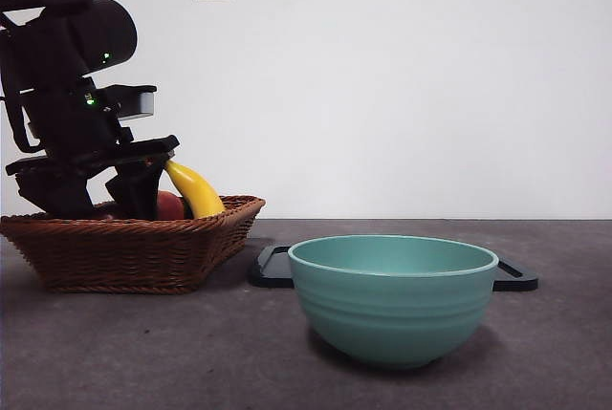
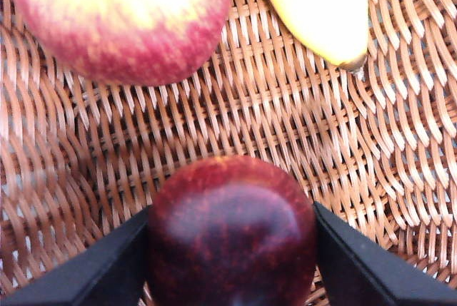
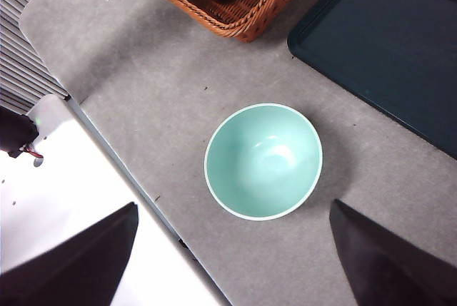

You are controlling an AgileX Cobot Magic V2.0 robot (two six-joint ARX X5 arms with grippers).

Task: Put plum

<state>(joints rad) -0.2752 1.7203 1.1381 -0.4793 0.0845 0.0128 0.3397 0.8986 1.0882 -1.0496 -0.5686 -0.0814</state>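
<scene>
My left gripper [image 2: 232, 249] is lowered into the wicker basket [image 1: 134, 248], which stands at the left side of the surface [image 1: 191, 353]. Its two black jaws are clamped on the plum [image 2: 232, 235], one jaw pressed against each flank of the fruit.

The plum is dark maroon-purple and glossy, with a redder band along its upper curve. It is close to round, so no long axis can be read. Neither stem end nor tip is visible, so its pointing direction cannot be determined. Whether it rests on the woven floor of the basket or is raised just off it cannot be told.

Also in the basket, seen in the left wrist view:
- A red-and-yellow fruit [image 2: 121, 13], apart from the plum with bare weave between them.
- A banana [image 2: 318, 6], its tip directed toward the basket floor, apart from the plum.

In the front view, the banana [image 1: 194, 190] leans up and to the left over the basket rim, and a red fruit [image 1: 170, 205] shows just beside it. The plum itself is hidden there behind the arm and the rim.

My right gripper [image 3: 232, 263] is held high above the surface with its jaws spread wide apart and nothing between them. Below it stands the teal bowl [image 3: 263, 161], upright, near the front edge of the surface. A dark tray [image 3: 385, 42] lies flat behind the bowl, to the right of the basket.
</scene>
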